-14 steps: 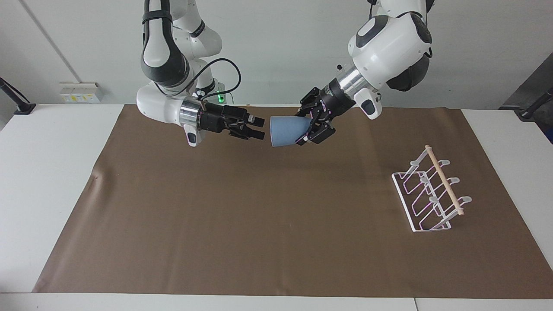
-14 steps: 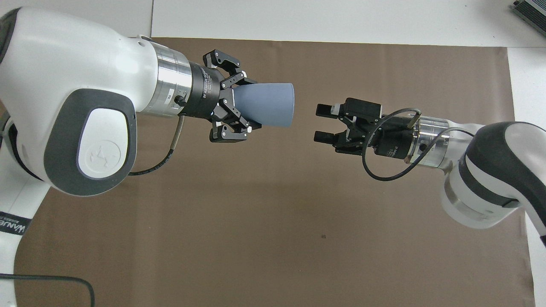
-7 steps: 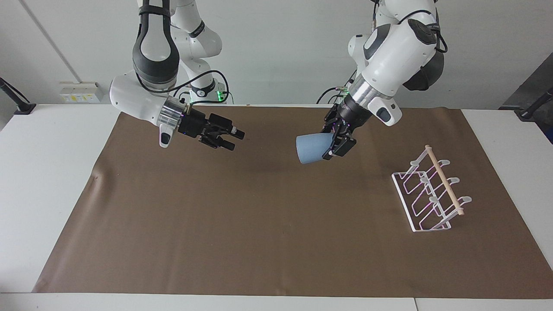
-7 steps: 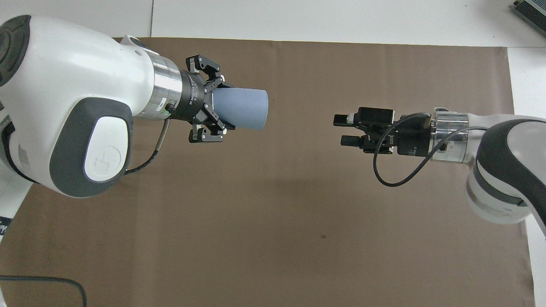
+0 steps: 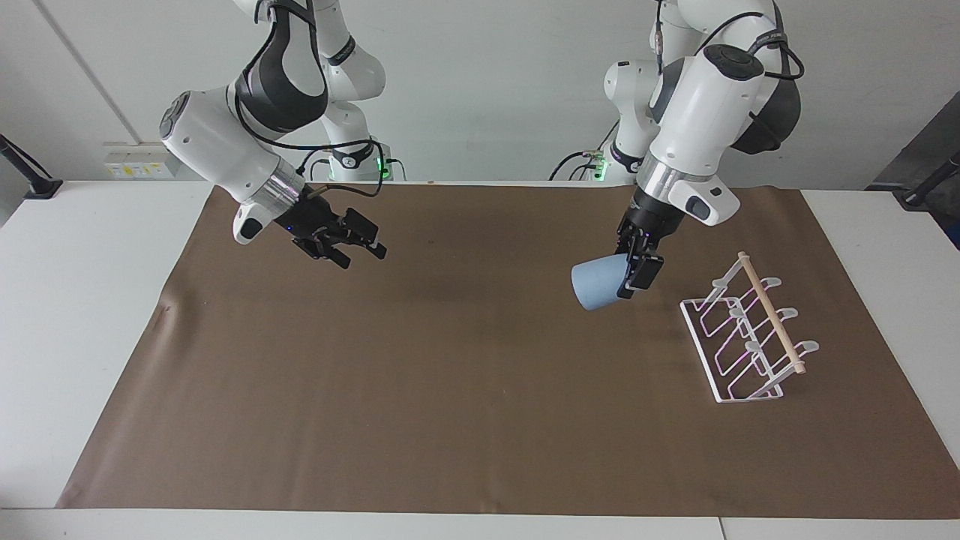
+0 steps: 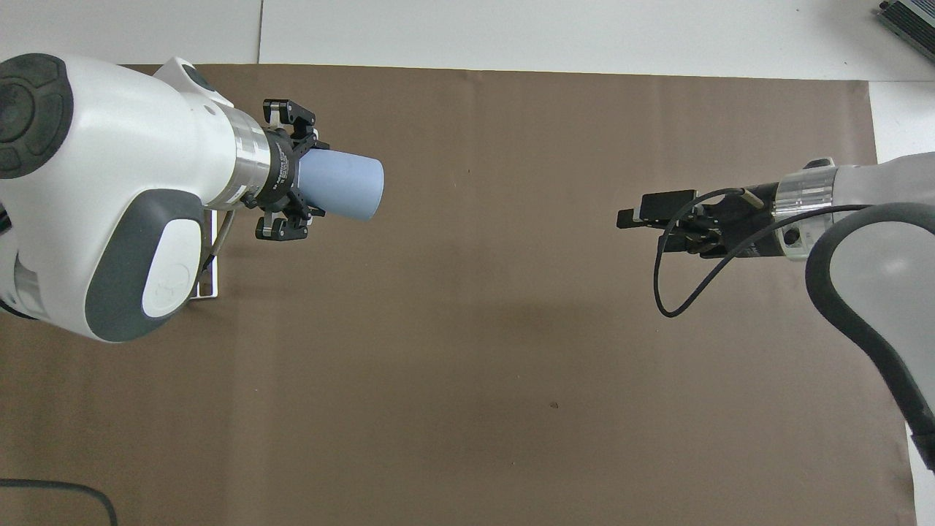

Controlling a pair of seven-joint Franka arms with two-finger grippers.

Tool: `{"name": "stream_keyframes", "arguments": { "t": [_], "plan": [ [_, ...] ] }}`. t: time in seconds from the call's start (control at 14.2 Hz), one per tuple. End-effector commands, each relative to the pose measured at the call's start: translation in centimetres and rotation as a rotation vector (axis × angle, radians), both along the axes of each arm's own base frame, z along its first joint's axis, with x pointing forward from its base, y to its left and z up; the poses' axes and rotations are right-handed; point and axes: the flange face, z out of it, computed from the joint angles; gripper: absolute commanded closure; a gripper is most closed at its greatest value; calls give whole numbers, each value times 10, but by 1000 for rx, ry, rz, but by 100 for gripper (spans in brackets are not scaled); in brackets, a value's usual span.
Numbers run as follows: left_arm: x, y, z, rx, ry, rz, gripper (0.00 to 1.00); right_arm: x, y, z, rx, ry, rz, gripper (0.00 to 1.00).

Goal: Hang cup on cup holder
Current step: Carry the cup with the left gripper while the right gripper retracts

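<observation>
I have the cup (image 5: 598, 283) in the left gripper (image 5: 636, 271), clamped by its narrow base end and tipped on its side, mouth pointing toward the right arm's end of the table. It hangs over the brown mat (image 5: 465, 420), near the rack (image 5: 746, 330) but not touching it. It looks like light, smooth plastic, stiff enough for a firm pinch but probably slippery, and the taper could let it creep out of the fingers if I swing hard. Holding the base suits me: the mouth is free to drop over a prong. I'd turn it mouth-down and lower it gently, since the wire rack looks light and could shift. The right gripper (image 5: 367, 248) is drawing back with its fingers spread, holding nothing, over the mat toward its own end.
</observation>
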Motion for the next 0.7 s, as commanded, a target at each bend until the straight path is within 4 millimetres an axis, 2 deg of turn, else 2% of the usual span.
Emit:
{"name": "stream_keyframes", "arguments": {
  "t": [0.0,0.21,0.28,0.35,0.49,0.63],
  "plan": [
    [-3,28,0,120,-56,-12,100,0,-6,5,-187,-37,60,0],
    [2,54,-9,253,-92,-19,100,1,-11,8,-356,-54,134,0],
    [3,58,-16,294,-111,-34,100,1,-16,14,-365,-48,119,0],
    [8,71,-19,340,-133,-34,100,-1,-24,22,-373,-24,99,0],
    [16,85,-23,412,-162,-47,100,-1,-44,52,-455,-2,86,0],
    [25,104,-26,490,-199,-61,100,-3,-56,81,-462,23,68,0]
  ]
}}
